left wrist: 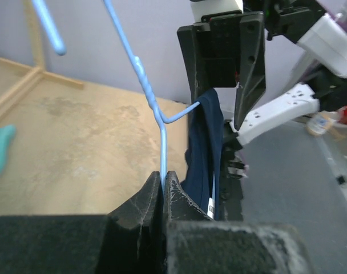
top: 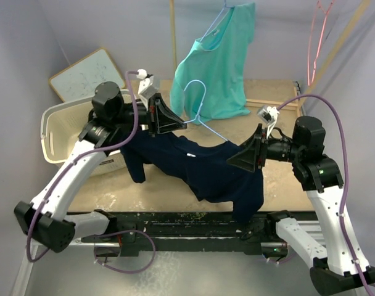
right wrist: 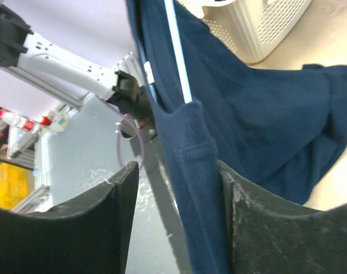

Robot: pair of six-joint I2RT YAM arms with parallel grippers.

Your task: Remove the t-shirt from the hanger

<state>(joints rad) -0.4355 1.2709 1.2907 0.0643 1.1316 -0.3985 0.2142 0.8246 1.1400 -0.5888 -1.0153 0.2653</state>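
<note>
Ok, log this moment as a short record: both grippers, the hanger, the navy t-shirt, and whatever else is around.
left gripper: shut on the blue wire hanger
right gripper: open, with fabric hanging between its fingers
navy t-shirt: on the hanger, draped between the two arms above the table
teal t-shirt: hung up at the back
laundry basket: white, at the left

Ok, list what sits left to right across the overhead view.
white basket → left tool → blue hanger → right tool → pink hanger
</note>
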